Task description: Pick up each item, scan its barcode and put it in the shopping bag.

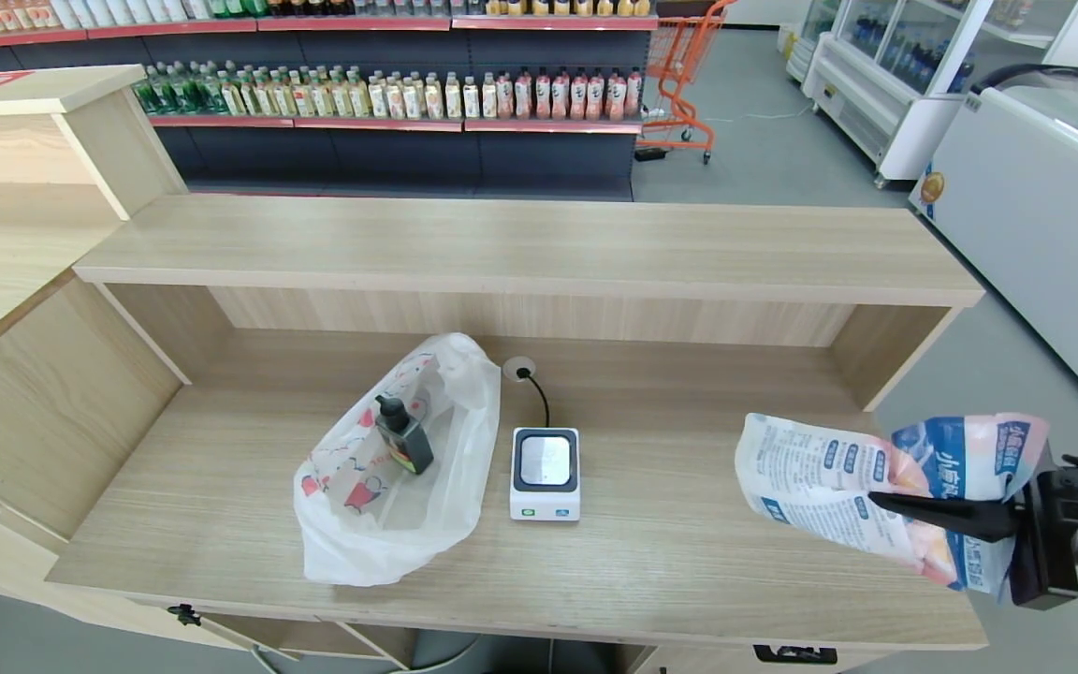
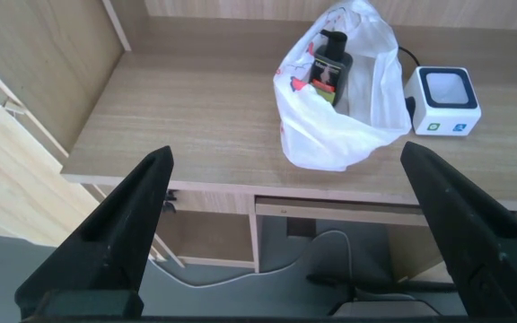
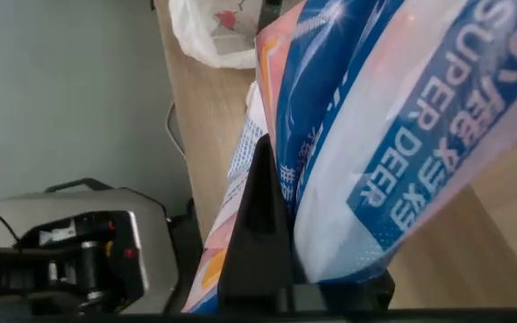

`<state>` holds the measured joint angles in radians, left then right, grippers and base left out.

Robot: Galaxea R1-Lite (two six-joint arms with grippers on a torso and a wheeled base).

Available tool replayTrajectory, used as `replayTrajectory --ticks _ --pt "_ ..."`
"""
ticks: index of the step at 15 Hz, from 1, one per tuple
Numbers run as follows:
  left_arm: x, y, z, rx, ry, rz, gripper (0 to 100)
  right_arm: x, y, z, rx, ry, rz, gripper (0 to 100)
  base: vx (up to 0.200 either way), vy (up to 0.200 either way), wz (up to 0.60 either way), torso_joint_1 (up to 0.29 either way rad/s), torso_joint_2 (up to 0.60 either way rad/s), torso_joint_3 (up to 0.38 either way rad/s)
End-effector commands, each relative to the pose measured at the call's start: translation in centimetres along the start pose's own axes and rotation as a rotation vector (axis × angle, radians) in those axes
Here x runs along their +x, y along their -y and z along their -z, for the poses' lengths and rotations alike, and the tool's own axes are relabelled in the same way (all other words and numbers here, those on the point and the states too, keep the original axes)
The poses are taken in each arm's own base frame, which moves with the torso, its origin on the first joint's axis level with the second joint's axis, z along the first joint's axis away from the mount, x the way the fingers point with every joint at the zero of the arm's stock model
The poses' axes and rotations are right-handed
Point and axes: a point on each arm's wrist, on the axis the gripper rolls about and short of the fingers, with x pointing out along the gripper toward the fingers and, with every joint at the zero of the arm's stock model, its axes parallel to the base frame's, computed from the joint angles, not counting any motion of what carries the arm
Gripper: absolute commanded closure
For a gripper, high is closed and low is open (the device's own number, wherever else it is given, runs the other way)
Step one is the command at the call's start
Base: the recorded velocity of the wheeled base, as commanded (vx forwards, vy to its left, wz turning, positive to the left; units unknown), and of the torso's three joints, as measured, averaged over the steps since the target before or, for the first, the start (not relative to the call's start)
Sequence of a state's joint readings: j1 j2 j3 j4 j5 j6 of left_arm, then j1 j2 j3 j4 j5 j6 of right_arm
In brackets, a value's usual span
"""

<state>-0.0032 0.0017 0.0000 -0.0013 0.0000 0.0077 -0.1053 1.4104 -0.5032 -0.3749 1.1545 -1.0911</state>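
Clamped in right gripper [image 1: 934, 520]: blue-pink-white pouch [image 1: 820, 477], held over right near part of counter [image 1: 670, 562]. Spread wide, holding nothing: left gripper [image 2: 285, 161], off near left edge. Centre-left on counter: white shopping bag [image 1: 361, 552], dark bottle [image 1: 405, 440] inside. Just right of bag: white scanner [image 1: 546, 473], cable [image 1: 539, 398] running to far side.

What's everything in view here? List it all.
Counter: one, light wood, centre.
Shopping bag: one, white with red print, on the counter, left of centre.
Bottle: one, dark, black pump, inside that bag.
Scanner: one, white, dark top, mid-counter.
Packet: one, white, blue and pink, held at the counter's right end.
Shelved bottles: many, mixed colours, behind.
Trolley: one, orange, behind.
Left end effector: one, black, open, in front of the counter.
Right end effector: one, black, shut on the packet.
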Motion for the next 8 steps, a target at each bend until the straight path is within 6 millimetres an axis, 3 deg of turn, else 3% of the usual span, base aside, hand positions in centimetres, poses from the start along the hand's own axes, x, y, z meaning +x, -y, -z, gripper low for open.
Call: replayTrajectory --ticks 1,8 --pt "0.0 0.0 0.0 0.0 0.0 0.0 0 0.4 0.6 1.3 -0.126 -0.011 -0.006 100 0.0 0.0 0.0 0.0 0.0 0.0" --pt "0.0 0.0 0.0 0.0 0.0 0.0 0 0.6 0.7 -0.6 -0.27 0.002 0.008 100 0.0 0.0 0.0 0.0 0.0 0.0"
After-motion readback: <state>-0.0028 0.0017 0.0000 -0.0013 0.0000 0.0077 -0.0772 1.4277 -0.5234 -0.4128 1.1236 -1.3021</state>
